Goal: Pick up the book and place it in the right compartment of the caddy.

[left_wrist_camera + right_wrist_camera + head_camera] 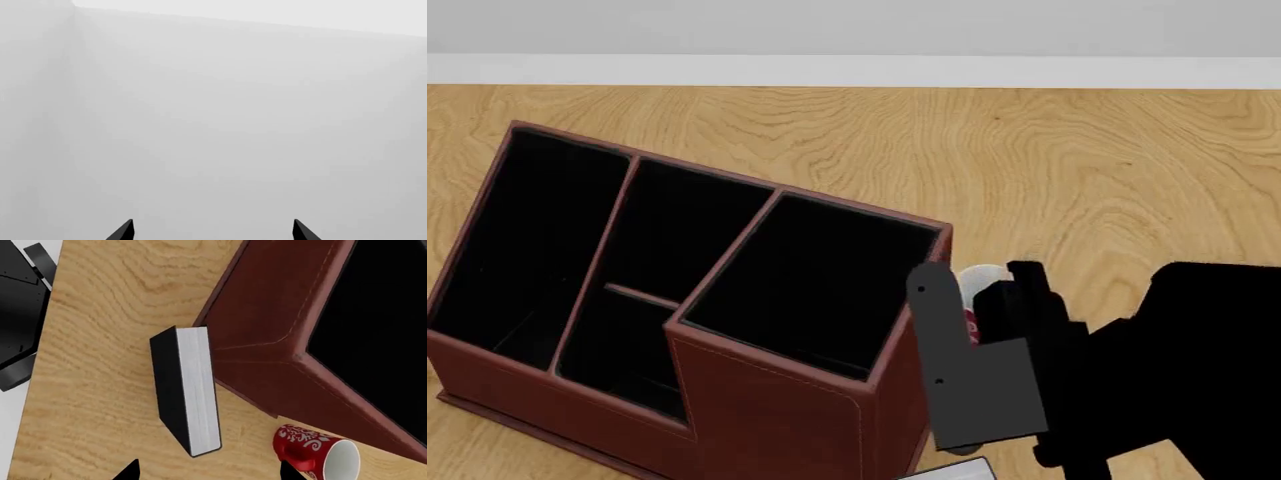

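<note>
- My right claw (207, 472) hangs wide and empty above the book (187, 390).
- The book stands on the bench (100, 365), centre frame, beside the caddy (280, 335).
- My left claw (212, 231) is spread wide, empty.

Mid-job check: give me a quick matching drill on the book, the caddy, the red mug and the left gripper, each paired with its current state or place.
Things:
1. book
2. caddy
3. red mug
4. left gripper

States:
A. open, facing a blank grey wall
B. on the table, standing on edge, white pages showing
C. compartments empty
D. standing upright near the caddy's corner

Pairs: 1-B, 2-C, 3-D, 4-A
</note>
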Tool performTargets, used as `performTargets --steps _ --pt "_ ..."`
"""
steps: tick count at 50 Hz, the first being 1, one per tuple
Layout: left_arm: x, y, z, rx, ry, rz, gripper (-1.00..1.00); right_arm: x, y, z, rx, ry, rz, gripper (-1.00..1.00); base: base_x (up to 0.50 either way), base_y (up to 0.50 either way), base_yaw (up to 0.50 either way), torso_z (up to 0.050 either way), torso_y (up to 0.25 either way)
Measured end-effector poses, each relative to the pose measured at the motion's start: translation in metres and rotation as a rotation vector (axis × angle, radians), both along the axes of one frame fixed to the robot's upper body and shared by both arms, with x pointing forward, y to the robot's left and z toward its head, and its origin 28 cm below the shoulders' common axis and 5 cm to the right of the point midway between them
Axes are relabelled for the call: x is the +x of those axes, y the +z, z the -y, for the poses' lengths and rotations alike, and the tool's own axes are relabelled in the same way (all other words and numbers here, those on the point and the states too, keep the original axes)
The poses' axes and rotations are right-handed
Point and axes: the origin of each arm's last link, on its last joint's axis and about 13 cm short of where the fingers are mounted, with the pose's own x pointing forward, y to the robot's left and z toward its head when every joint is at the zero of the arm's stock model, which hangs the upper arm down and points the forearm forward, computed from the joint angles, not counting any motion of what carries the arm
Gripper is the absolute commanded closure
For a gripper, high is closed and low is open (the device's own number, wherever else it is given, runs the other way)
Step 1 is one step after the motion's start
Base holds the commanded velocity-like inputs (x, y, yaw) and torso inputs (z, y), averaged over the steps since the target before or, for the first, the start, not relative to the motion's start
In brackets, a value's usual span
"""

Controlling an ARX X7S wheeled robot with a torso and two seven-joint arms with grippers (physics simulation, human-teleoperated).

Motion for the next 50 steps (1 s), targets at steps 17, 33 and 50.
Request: performTargets --steps 17,33,50 --pt "-0.001 0.0 -0.001 0.001 0.006 0.0 -1.0 0.006 -0.016 -0.003 -0.007 0.031 0.018 -1.0 0.0 0.0 0.0 0.0 0.0" --pt "-0.002 -0.001 -0.002 -0.003 0.013 -0.001 -1.0 0.01 -0.032 -0.006 -0.018 0.066 0.031 -1.0 0.0 0.0 0.0 0.0 0.0" --pt "-0.002 -0.001 -0.003 -0.005 0.018 -0.001 -1.0 0.015 -0.047 -0.011 -0.016 0.092 0.025 -1.0 0.0 0.0 0.0 0.0 0.0"
